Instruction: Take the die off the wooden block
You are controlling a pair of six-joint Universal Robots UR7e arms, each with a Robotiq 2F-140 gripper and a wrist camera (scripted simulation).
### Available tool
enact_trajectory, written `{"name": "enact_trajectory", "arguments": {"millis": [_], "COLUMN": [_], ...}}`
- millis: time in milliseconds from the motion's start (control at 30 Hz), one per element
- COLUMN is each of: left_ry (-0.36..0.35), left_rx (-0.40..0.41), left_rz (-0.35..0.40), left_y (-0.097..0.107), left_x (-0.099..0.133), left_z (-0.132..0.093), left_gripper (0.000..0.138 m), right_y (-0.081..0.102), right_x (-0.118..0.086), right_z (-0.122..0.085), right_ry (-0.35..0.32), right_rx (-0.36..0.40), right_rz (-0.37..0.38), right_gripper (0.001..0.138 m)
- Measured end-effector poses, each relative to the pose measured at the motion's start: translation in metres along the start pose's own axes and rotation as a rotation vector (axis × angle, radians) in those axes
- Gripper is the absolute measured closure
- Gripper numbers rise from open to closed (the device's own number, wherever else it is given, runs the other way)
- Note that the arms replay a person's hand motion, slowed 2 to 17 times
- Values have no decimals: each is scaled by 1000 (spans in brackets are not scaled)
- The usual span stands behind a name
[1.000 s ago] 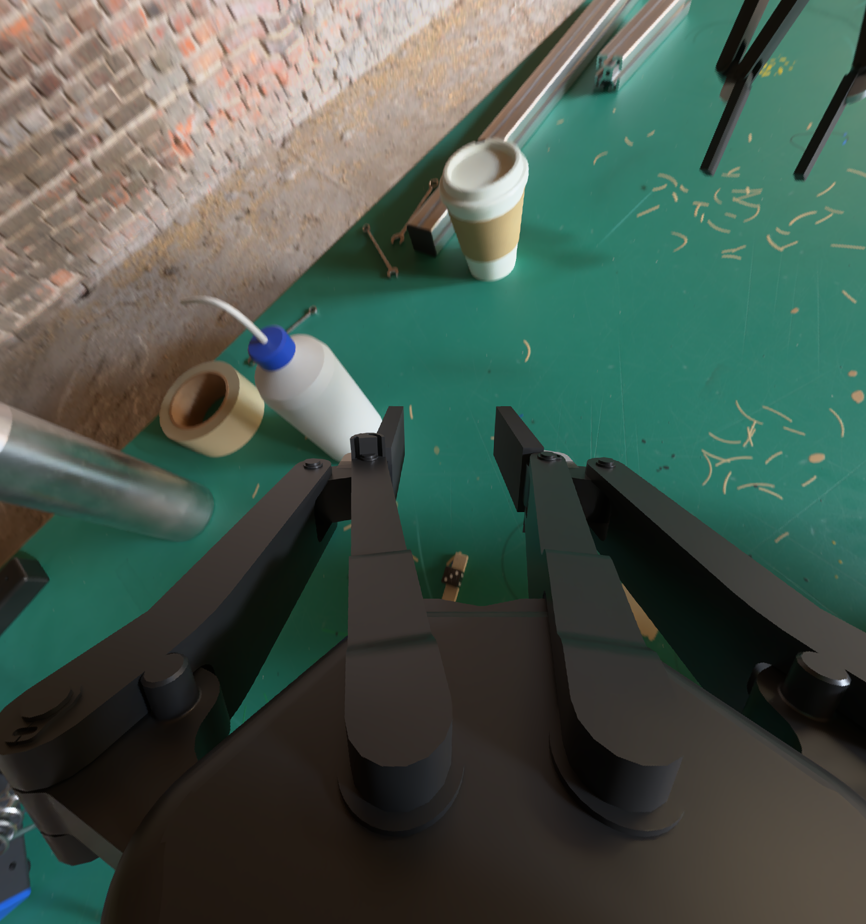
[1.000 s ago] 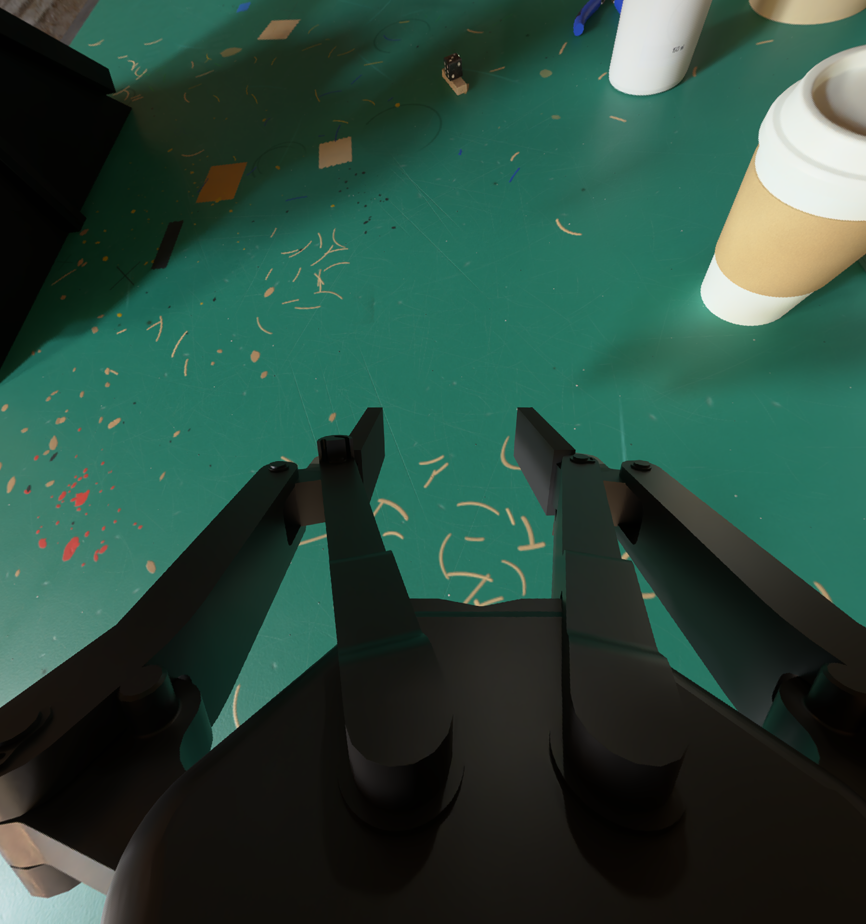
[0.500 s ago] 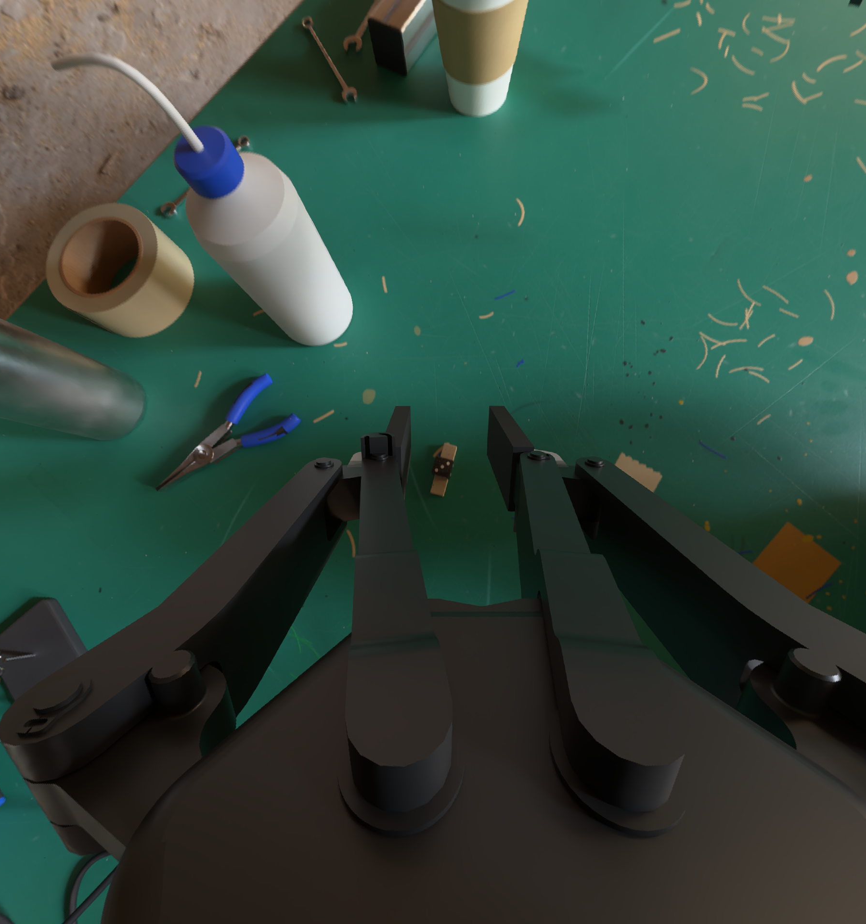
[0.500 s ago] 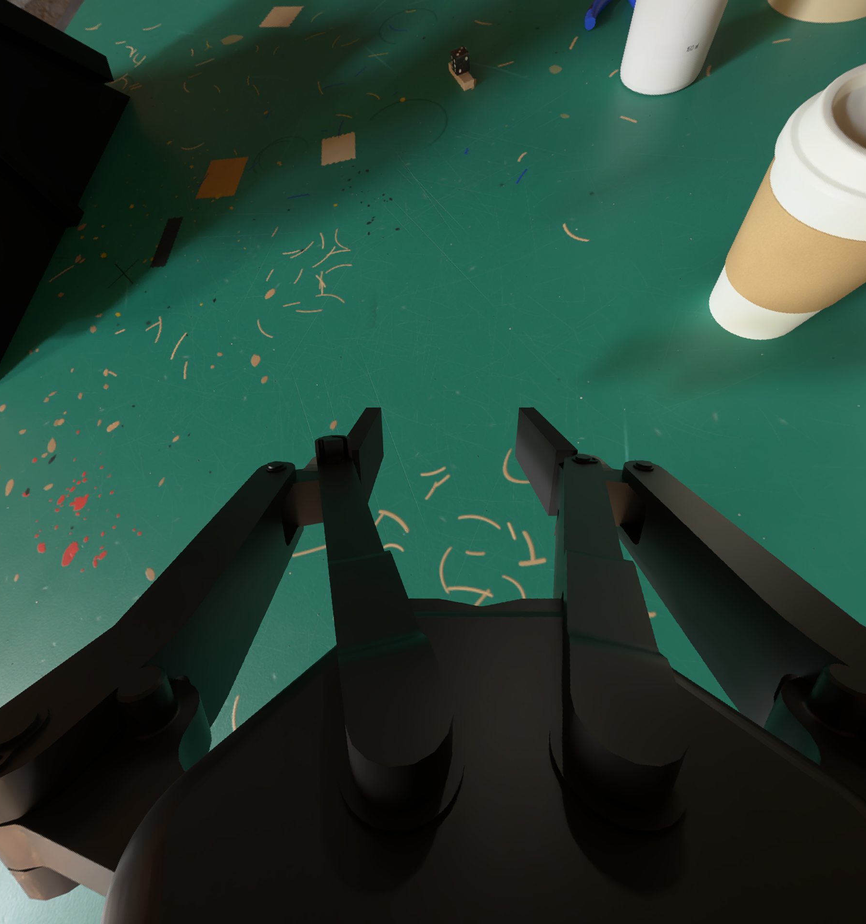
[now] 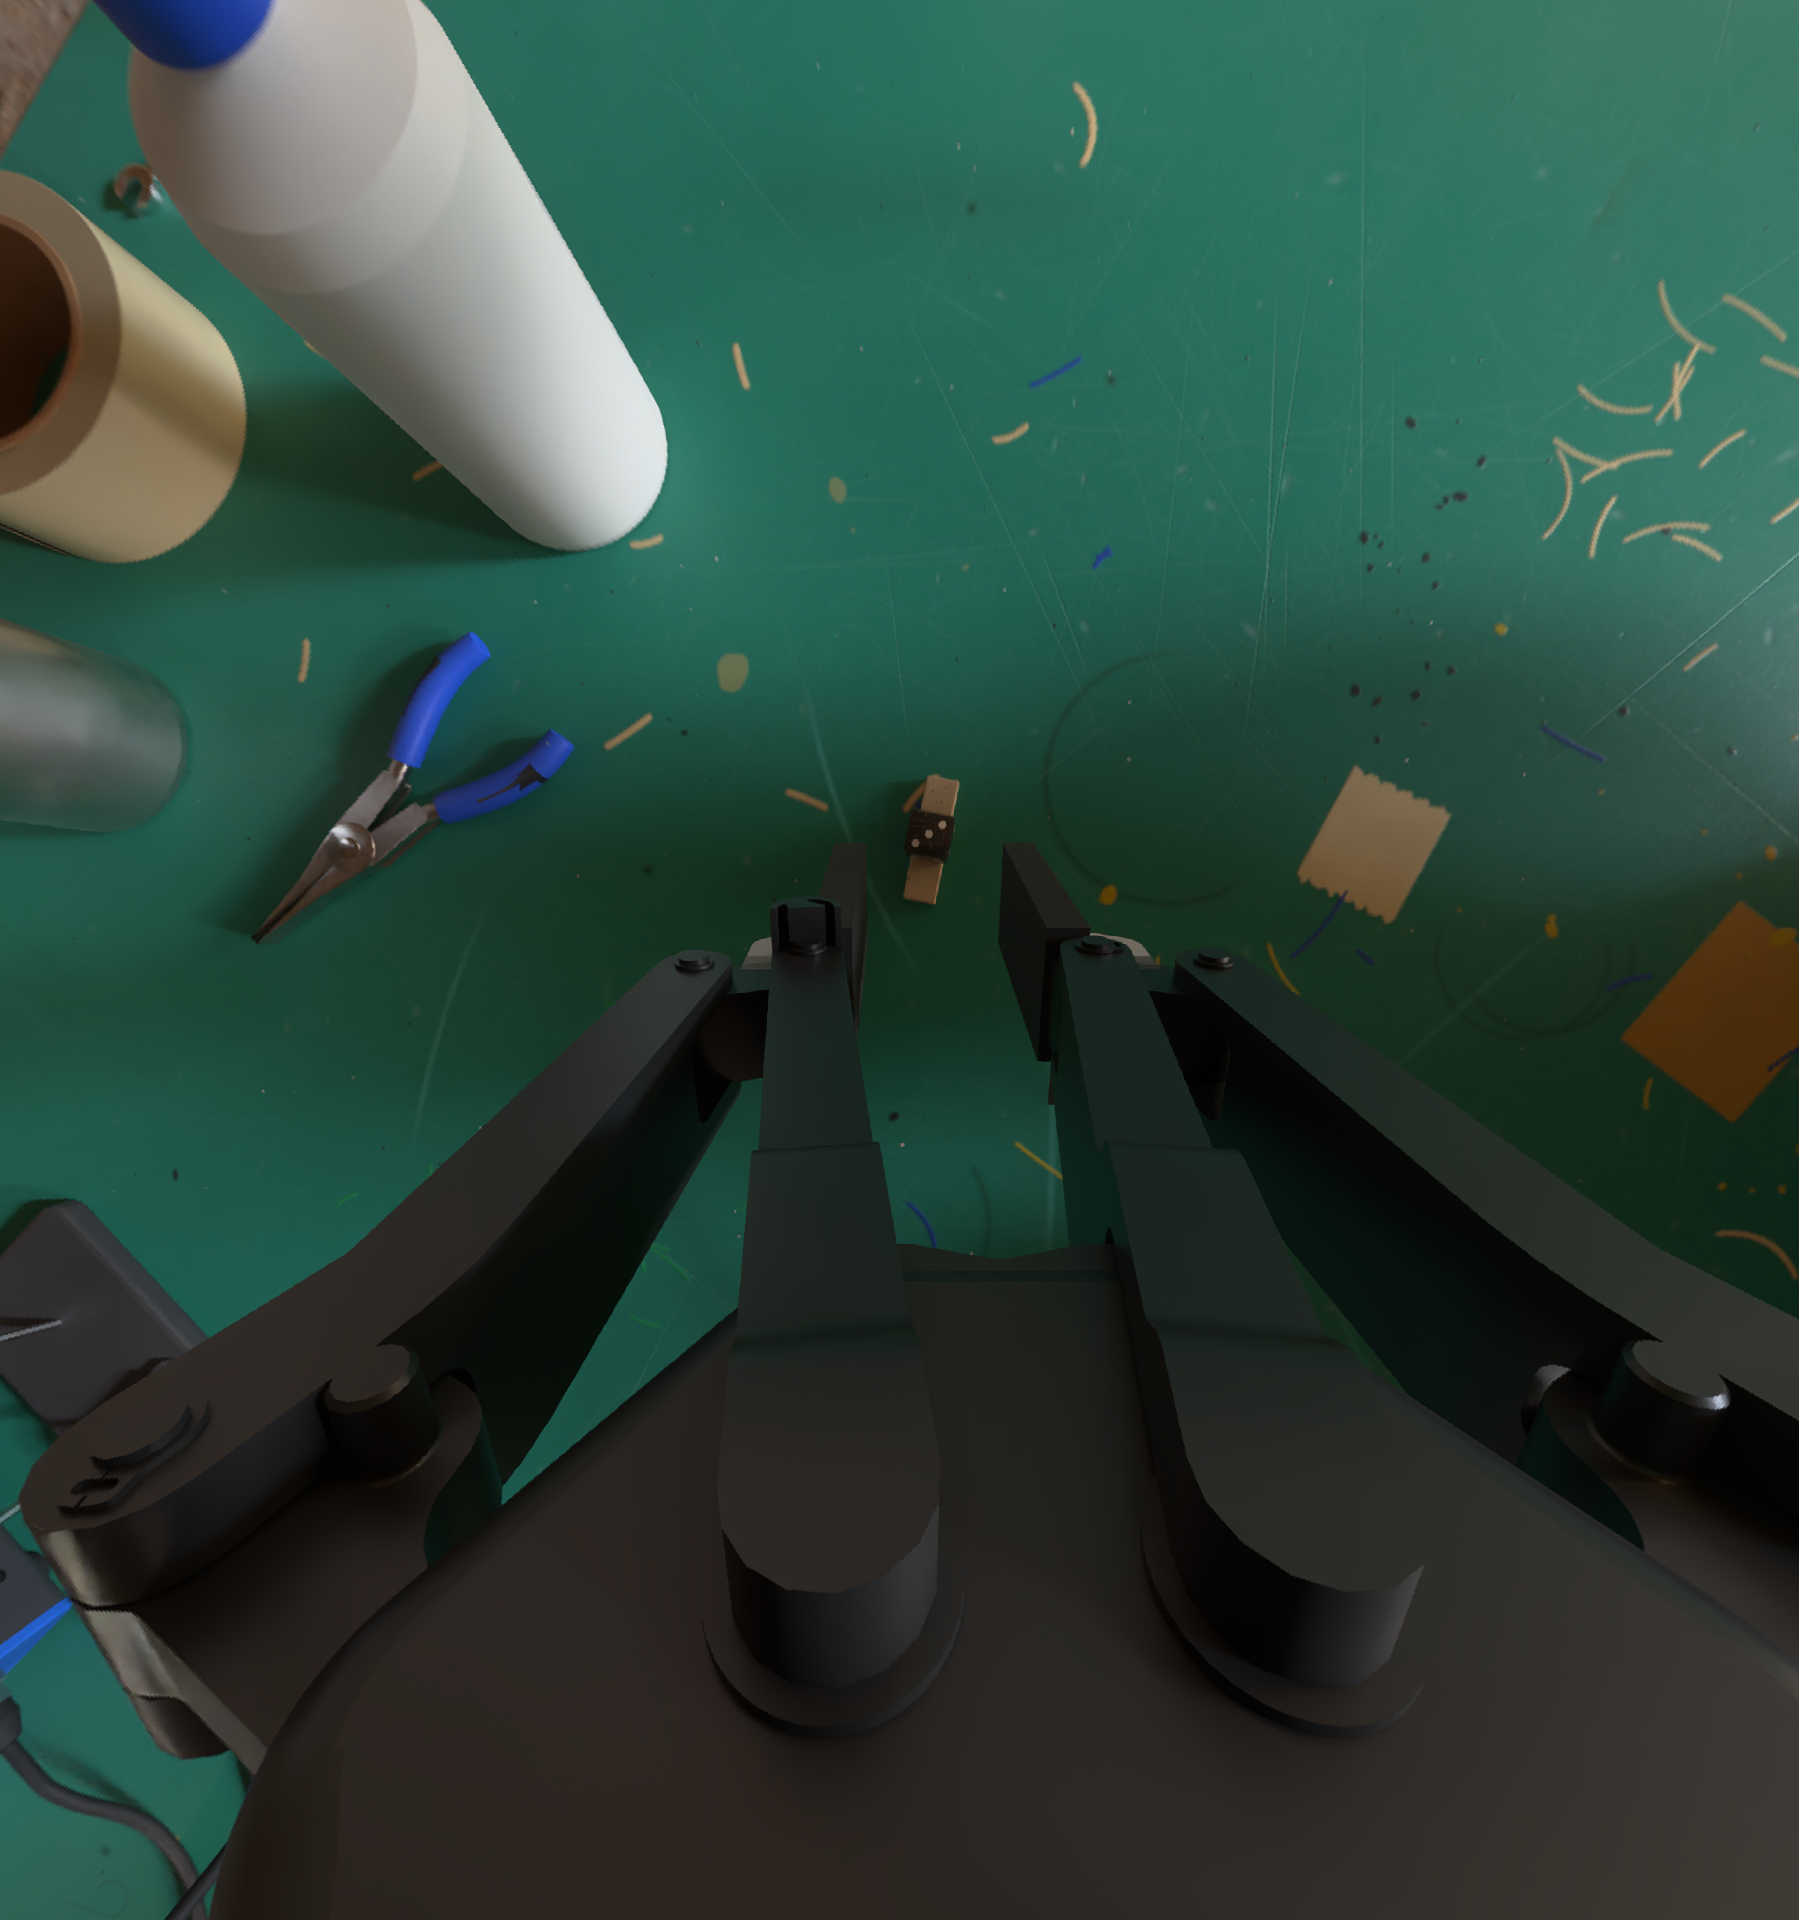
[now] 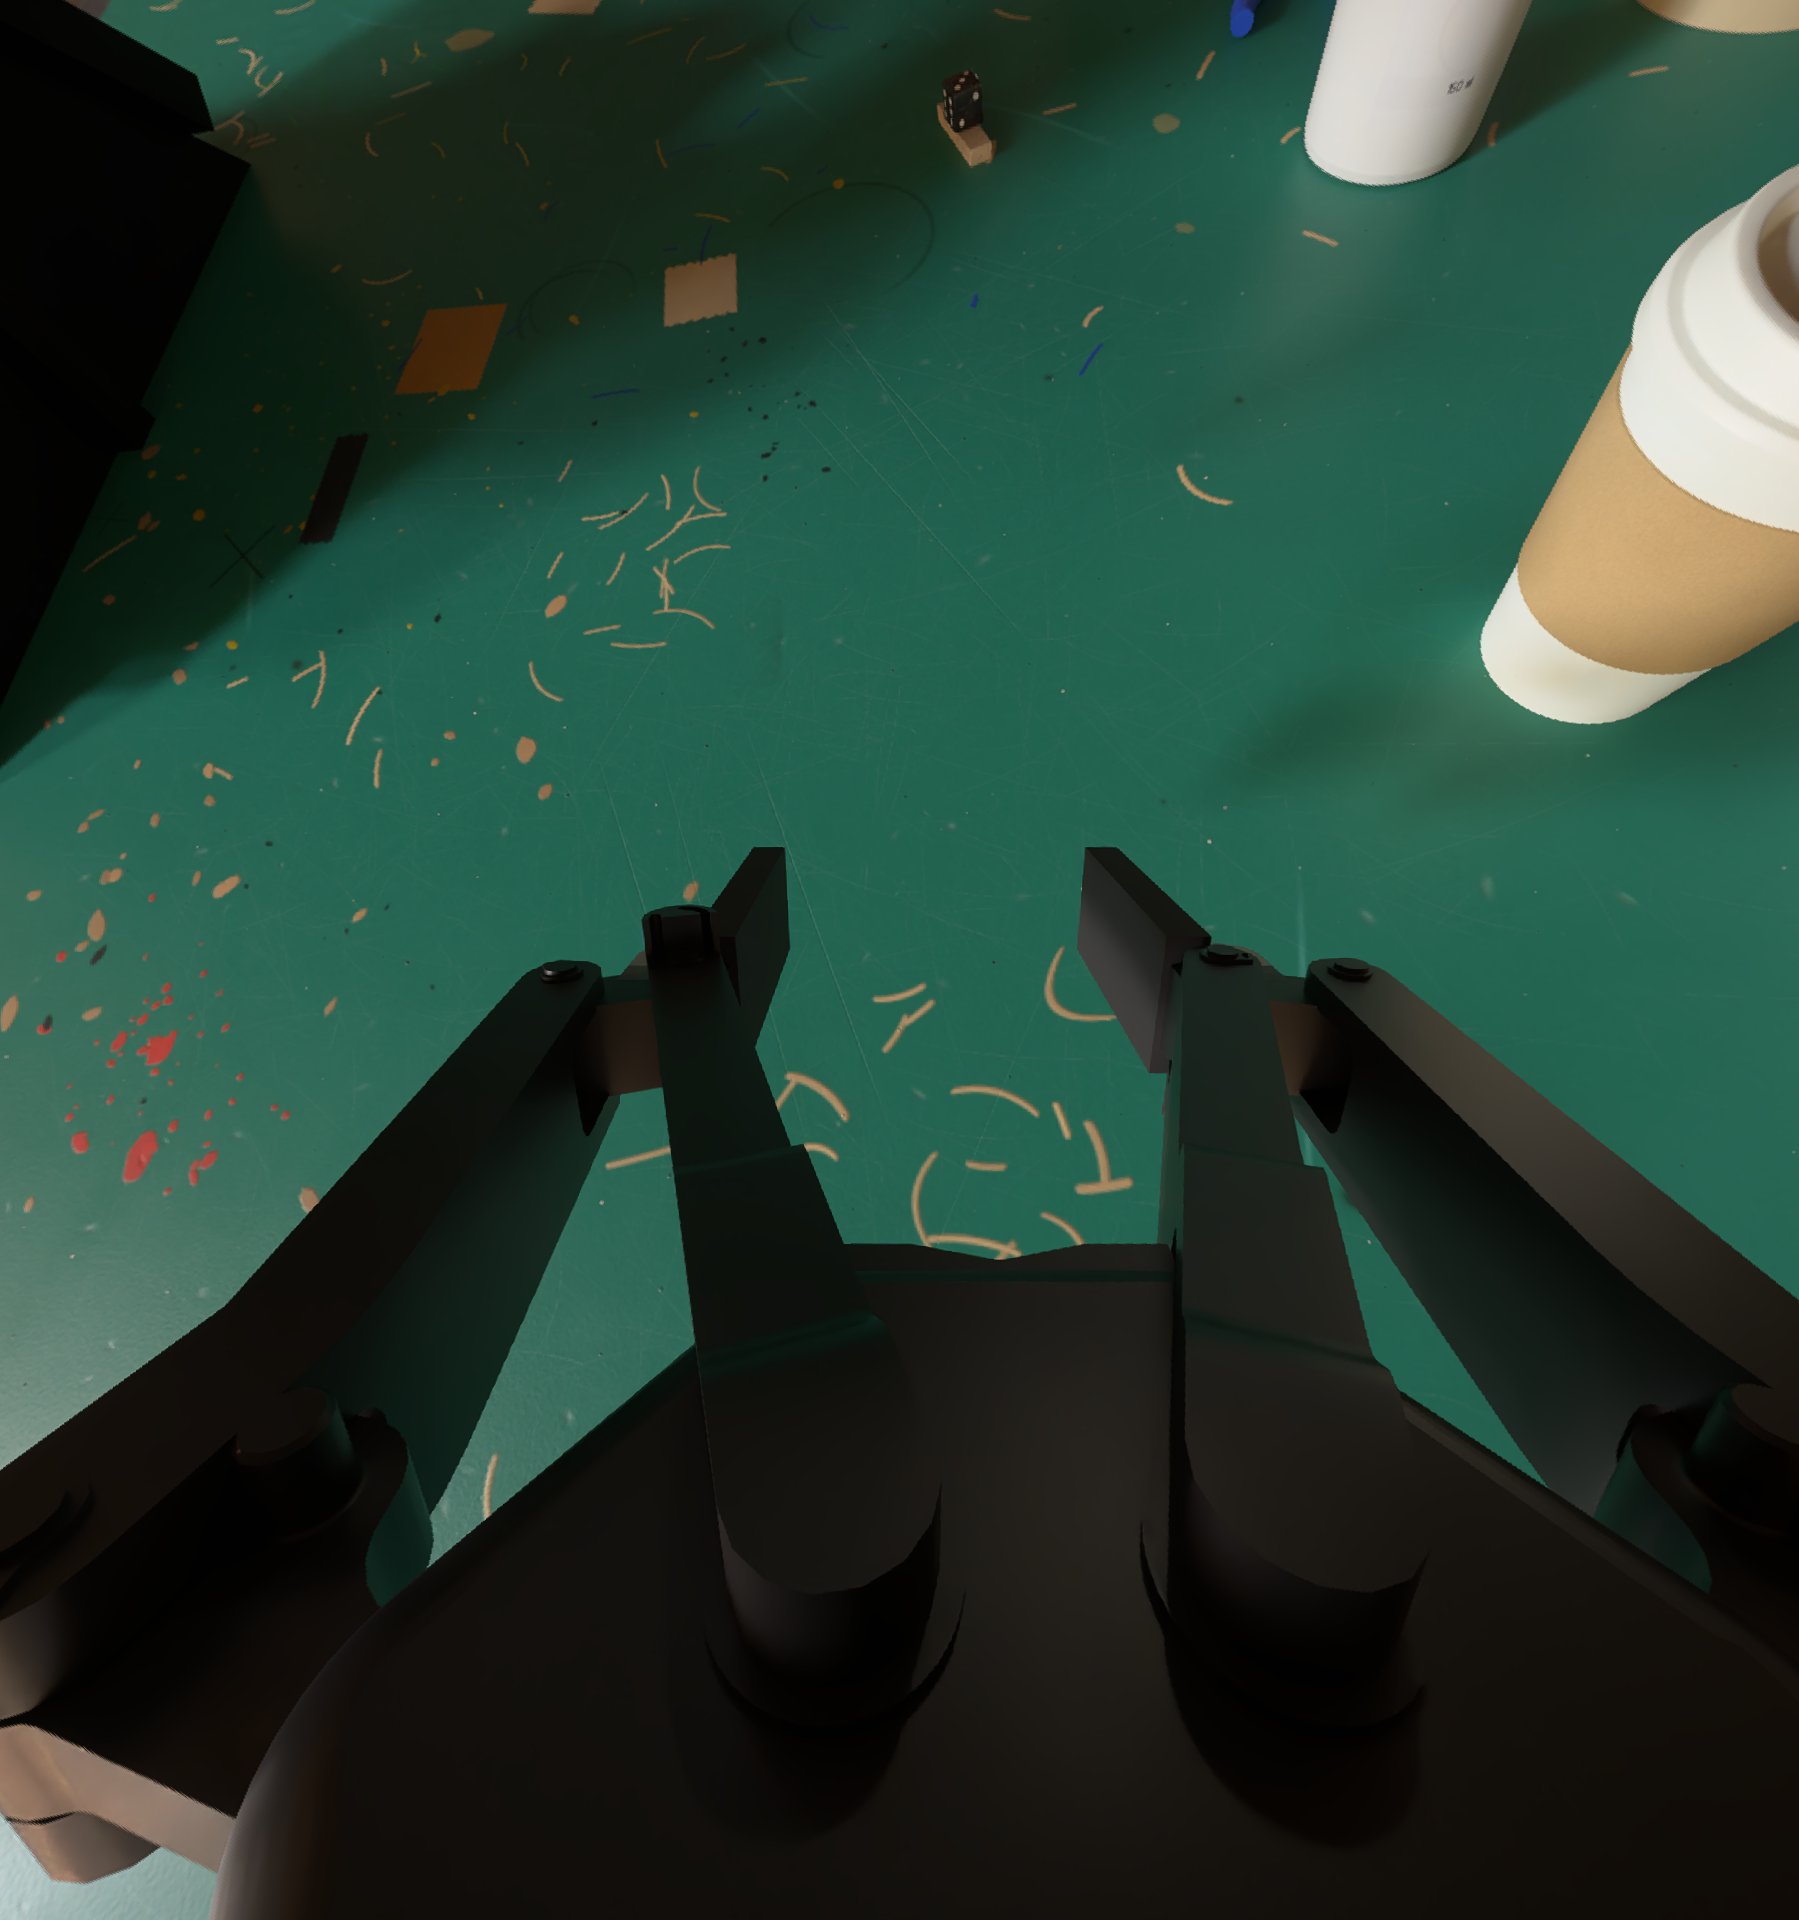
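Note:
A small dark die (image 5: 929,835) with pale pips sits on a thin wooden block (image 5: 932,840) lying on the green mat. In the left wrist view my left gripper (image 5: 931,883) is open and empty, high above the mat, with the die and block just beyond its fingertips. In the right wrist view the die (image 6: 960,101) and block (image 6: 970,139) show far off at the top. My right gripper (image 6: 934,894) is open and empty above bare mat, far from them.
A white squeeze bottle (image 5: 396,281), a tape roll (image 5: 64,374), blue-handled pliers (image 5: 417,779) and a metal cylinder (image 5: 43,727) lie left of the die. Paper scraps (image 5: 1373,857) lie to the right. A paper coffee cup (image 6: 1705,468) stands right of my right gripper; a black box (image 6: 43,364) is at left.
My left gripper has travelled forward and tilted down; the die and block have come from behind its fingers to just past its tips. The right gripper has barely shifted.

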State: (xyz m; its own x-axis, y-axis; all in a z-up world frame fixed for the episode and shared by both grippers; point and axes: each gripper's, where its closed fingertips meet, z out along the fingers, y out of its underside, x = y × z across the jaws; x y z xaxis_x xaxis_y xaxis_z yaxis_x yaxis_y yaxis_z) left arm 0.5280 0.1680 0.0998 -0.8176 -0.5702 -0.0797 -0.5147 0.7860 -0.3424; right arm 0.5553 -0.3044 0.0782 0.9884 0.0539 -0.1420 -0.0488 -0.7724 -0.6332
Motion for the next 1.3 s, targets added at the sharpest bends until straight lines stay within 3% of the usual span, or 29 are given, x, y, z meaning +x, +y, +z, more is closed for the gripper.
{"name": "enact_trajectory", "arguments": {"millis": [500, 1300], "left_ry": [16, 17], "left_rx": [-127, -165], "left_rz": [72, 157], "left_y": [21, 10], "left_x": [0, -7], "left_z": [30, 62], "left_gripper": [105, 105], "right_y": [-8, -22], "right_x": [1, 2], "right_z": [2, 7], "right_ry": [1, -3], "right_rx": [-1, 3], "right_rz": [0, -15], "right_gripper": [62, 61]}}
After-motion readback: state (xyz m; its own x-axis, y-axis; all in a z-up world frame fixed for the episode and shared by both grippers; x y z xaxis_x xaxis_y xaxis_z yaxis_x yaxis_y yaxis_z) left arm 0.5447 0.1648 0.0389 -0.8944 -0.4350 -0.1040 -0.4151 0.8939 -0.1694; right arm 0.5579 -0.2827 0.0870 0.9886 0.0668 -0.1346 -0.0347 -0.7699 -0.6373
